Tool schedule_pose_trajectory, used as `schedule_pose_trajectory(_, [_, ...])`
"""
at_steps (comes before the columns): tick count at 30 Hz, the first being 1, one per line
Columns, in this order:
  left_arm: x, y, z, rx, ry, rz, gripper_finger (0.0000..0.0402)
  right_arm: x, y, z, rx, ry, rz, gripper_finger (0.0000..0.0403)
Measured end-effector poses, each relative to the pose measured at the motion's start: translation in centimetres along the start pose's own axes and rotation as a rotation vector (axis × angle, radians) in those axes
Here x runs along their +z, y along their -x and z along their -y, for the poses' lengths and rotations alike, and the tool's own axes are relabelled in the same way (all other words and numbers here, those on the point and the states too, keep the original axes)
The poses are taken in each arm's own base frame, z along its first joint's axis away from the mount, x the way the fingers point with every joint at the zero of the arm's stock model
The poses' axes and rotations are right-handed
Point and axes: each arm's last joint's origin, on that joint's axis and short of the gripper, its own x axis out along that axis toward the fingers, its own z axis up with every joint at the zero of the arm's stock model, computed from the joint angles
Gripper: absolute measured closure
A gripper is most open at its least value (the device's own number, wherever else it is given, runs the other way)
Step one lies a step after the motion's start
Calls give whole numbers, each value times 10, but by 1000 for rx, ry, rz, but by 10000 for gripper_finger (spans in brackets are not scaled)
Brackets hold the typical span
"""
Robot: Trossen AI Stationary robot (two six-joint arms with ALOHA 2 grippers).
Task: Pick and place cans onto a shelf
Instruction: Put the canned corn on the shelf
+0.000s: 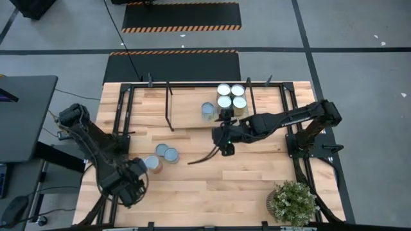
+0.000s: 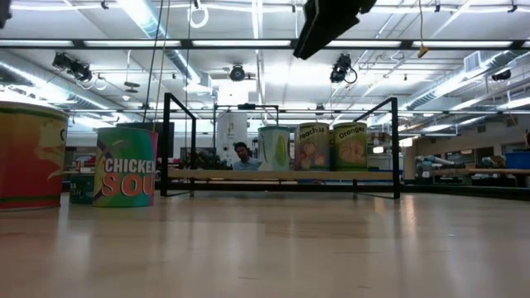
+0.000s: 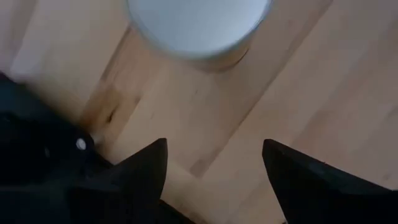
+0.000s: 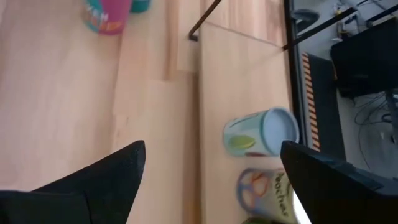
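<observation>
The shelf (image 1: 186, 109) stands at the table's far middle, a light-wood board on black rods. Several cans stand upright on its right part (image 1: 231, 96), and one more (image 1: 208, 110) stands just left of them. Three cans (image 1: 164, 154) stand on their bases on the tabletop, left of centre. My left gripper (image 3: 214, 146) points down beside the nearest of them (image 3: 196, 25), open and holding nothing. My right gripper (image 1: 226, 149) hangs open and empty above the table, just in front of the shelf's cans (image 4: 261, 132).
A green potted plant (image 1: 292, 202) stands at the near right corner. Black rod frames (image 1: 125, 106) run along the table's left and right sides. Bare wood lies across the near middle (image 1: 218, 192). A person (image 2: 242, 153) shows in the room behind the shelf.
</observation>
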Motion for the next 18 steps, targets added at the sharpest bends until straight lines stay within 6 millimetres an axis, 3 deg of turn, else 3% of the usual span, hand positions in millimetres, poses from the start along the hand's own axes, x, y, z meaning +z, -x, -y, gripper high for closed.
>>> schedule_pose_trajectory(5, [-12, -24, -18, -16, 36, 7, 162, -3, 6, -12, 19, 3, -3, 21])
schedule_pose_trajectory(9, [-13, -45, -23, -39, 45, 18, 161, -2, 7, -15, 25, 4, 7, 21])
schedule_pose_trajectory(18, [-3, -57, -19, -105, -19, 95, 45, 1, 7, -14, 25, -24, 34, 21])
